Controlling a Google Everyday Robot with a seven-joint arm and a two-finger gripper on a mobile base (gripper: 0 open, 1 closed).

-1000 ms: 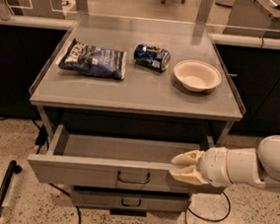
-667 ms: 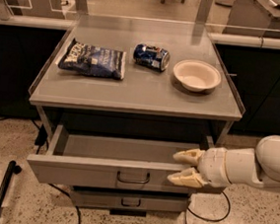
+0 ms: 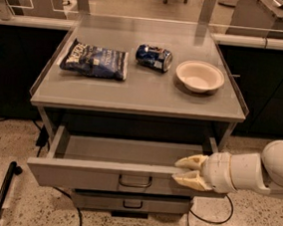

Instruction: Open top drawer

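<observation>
Grey metal top drawer (image 3: 100, 175), well out from under the counter (image 3: 143, 97), tray showing; seems the tail of the pull. Pincer (image 3: 190, 170) at the front's right end, fingers closing on its top rim. Calls next for a short further tug or a clean retreat.

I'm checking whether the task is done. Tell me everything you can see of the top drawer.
The top drawer is grey and metal-looking, with a flat front and a small dark loop handle at its centre. It is pulled out from under the table, showing a shallow tray with nothing visible inside. A narrower drawer sits below it. The gripper is at the right of its front edge, nearly closed on the top rim.
</observation>
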